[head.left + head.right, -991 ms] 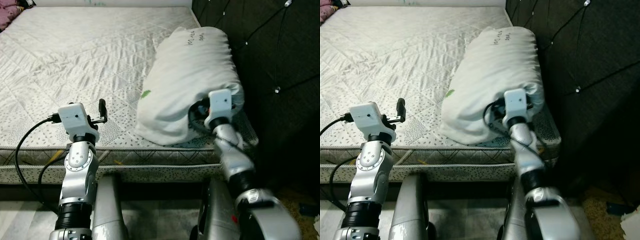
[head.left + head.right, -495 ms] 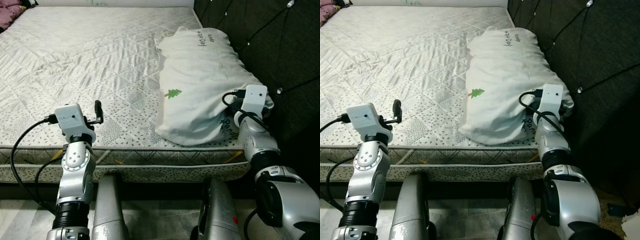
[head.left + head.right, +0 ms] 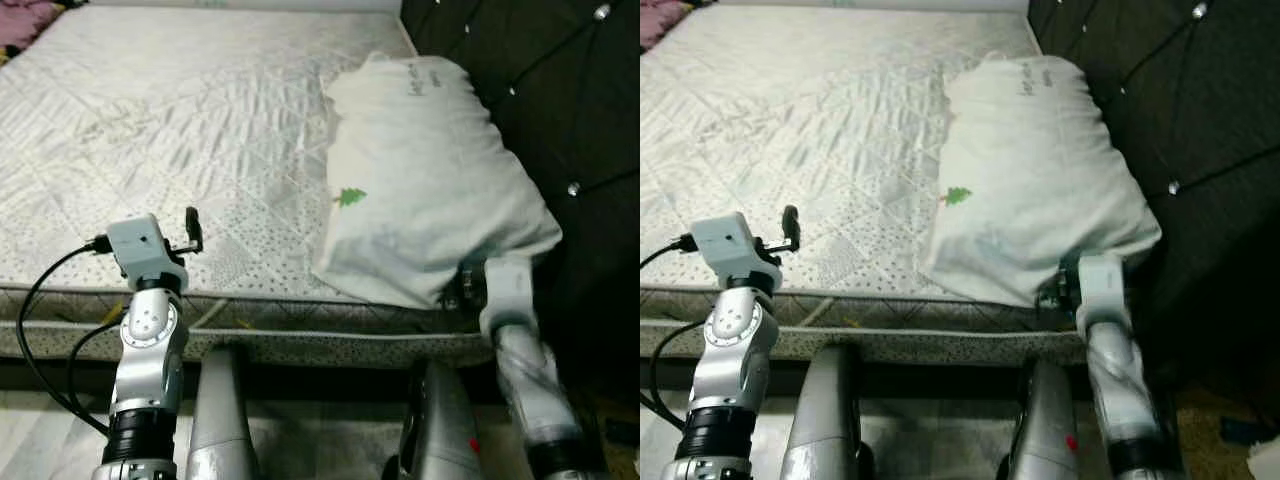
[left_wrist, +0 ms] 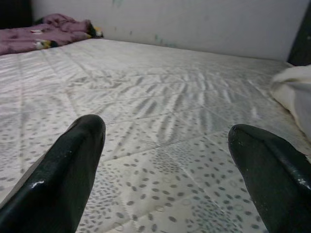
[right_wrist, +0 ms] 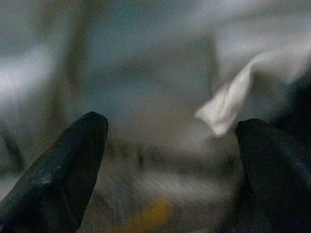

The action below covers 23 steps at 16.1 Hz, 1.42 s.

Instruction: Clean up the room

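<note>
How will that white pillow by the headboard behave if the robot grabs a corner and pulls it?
The pillow will probably flop and sag rather than move as one piece: its cover is wrinkled, with a loose corner of cloth near the right gripper. It looks plump, so likely light for its size. On the quilted mattress it should drag, not roll.

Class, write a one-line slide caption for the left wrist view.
Open left gripper hovering over a quilted mattress, white pillow at the edge.

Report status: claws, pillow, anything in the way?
Left claw open, over mattress. Right claw open at pillow's near corner, gripping nothing. Pillow lies along headboard. Nothing in the way.
</note>
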Motion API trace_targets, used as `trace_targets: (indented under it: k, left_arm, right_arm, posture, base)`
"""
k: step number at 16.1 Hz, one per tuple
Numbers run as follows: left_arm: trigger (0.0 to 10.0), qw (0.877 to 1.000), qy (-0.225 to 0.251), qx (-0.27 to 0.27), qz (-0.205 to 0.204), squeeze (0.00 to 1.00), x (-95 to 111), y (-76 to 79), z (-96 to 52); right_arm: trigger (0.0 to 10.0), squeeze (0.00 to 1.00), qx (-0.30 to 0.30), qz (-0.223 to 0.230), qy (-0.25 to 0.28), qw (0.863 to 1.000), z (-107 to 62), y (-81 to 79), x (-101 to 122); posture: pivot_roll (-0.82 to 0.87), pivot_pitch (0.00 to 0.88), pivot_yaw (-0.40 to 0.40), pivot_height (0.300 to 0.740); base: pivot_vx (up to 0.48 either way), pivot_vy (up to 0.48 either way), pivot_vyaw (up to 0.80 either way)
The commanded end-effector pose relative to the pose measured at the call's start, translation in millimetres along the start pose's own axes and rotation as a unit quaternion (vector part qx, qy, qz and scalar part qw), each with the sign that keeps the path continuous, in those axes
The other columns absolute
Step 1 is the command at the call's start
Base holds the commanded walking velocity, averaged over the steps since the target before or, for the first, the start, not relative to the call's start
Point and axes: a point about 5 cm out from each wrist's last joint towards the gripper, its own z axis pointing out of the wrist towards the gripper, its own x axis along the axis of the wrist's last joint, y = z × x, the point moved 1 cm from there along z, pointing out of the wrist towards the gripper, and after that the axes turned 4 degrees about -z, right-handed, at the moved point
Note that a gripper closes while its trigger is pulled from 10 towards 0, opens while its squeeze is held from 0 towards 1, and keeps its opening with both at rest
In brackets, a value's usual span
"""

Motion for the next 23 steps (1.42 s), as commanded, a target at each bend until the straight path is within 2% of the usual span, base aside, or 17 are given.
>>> trace_targets:
  k: [1, 3, 4, 5, 6, 8, 10, 14, 16, 18, 19, 21, 22, 23]
  left_arm:
    - [10.0, 1.000, -0.006, -0.002, 0.008, 0.00, -1.1, -0.5, 0.7]
    - [10.0, 1.000, -0.007, -0.001, 0.010, 0.00, -2.0, -0.3, 0.6]
    - [10.0, 1.000, -0.007, 0.000, 0.010, 0.00, -2.1, -0.3, 0.7]
    - [10.0, 1.000, -0.005, 0.003, 0.011, 0.00, -1.2, -1.3, 1.1]
    - [10.0, 1.000, -0.002, 0.009, 0.011, 0.00, 0.7, -3.1, 2.4]
    - [10.0, 1.000, -0.002, 0.009, 0.012, 0.00, 0.7, -3.1, 2.7]
    - [10.0, 1.000, 0.003, 0.010, 0.012, 0.00, 3.5, -2.9, 2.2]
    - [10.0, 1.000, 0.005, 0.022, 0.018, 0.00, 4.1, -9.3, 0.3]
    - [10.0, 1.000, 0.000, 0.018, 0.023, 0.00, 2.5, -9.4, -1.2]
    - [10.0, 1.000, -0.003, 0.012, 0.026, 0.00, 2.0, -9.0, -0.8]
    - [10.0, 0.999, -0.008, 0.013, 0.031, 0.00, 0.2, -11.5, -0.9]
    - [10.0, 0.999, -0.010, 0.017, 0.036, 0.00, -0.8, -14.0, -1.1]
    - [10.0, 0.999, -0.012, 0.018, 0.037, 0.00, -1.7, -14.4, -1.0]
    - [10.0, 0.999, -0.013, 0.018, 0.038, 0.00, -2.8, -14.1, -1.0]
  right_arm:
    - [10.0, 0.00, -0.026, -0.017, 0.009, 0.999, 0.2, 18.7, 8.9]
    - [10.0, 0.00, -0.040, -0.028, -0.005, 0.999, -0.4, 33.3, 0.9]
    - [10.0, 0.00, -0.043, -0.031, -0.005, 0.999, -0.5, 35.7, 0.7]
    - [10.0, 0.00, -0.053, -0.040, 0.034, 0.997, 4.0, 39.1, 19.7]
    - [10.0, 0.00, -0.082, -0.055, 0.149, 0.984, 17.8, 45.1, 79.7]
    - [10.0, 0.00, -0.089, -0.059, 0.174, 0.979, 21.0, 44.6, 96.4]
    - [10.0, 0.00, -0.097, -0.050, 0.253, 0.961, 33.4, 33.4, 155.2]
    - [10.0, 0.00, -0.070, -0.025, 0.287, 0.955, 34.7, 16.1, 175.2]
    - [10.0, 0.00, -0.037, -0.022, 0.281, 0.959, 33.5, 4.4, 168.7]
    - [10.0, 0.00, -0.001, -0.023, 0.208, 0.978, 27.0, 0.9, 123.5]
    - [10.0, 0.00, 0.026, -0.042, 0.145, 0.988, 9.1, 4.2, 77.5]
    - [10.0, 0.00, 0.021, -0.058, 0.081, 0.995, -8.2, 19.8, 40.7]
    - [10.0, 0.00, -0.002, -0.060, 0.045, 0.997, -13.0, 35.7, 25.9]
    - [10.0, 0.00, -0.021, -0.069, 0.034, 0.997, -13.5, 48.0, 21.5]
  posture:
    - [0.03, 0.000, -0.009, 0.491]
    - [0.02, 0.000, -0.009, 0.491]
    - [0.02, 0.000, -0.009, 0.491]
    - [0.02, 0.000, -0.008, 0.491]
    - [0.02, 0.000, -0.006, 0.491]
    - [0.02, 0.000, -0.007, 0.491]
    - [0.04, 0.000, -0.012, 0.491]
    - [0.06, 0.000, -0.015, 0.491]
    - [0.06, 0.000, -0.011, 0.491]
    - [0.05, 0.000, -0.012, 0.491]
    - [0.05, 0.000, -0.012, 0.491]
    - [0.03, 0.000, -0.010, 0.491]
    - [0.02, 0.000, -0.007, 0.491]
    - [0.01, 0.000, -0.005, 0.491]
  base:
    - [0.000, 0.000, 0.00]
    - [0.000, 0.000, 0.00]
    - [0.000, 0.000, 0.00]
    - [0.000, 0.000, 0.00]
    - [0.000, 0.000, 0.00]
    - [0.000, 0.000, 0.00]
    - [0.000, 0.000, 0.00]
    - [0.000, 0.000, 0.00]
    - [0.000, 0.000, 0.00]
    - [0.000, 0.000, 0.00]
    - [0.000, 0.000, 0.00]
    - [0.000, 0.000, 0.00]
    - [0.000, 0.000, 0.00]
    - [0.000, 0.000, 0.00]
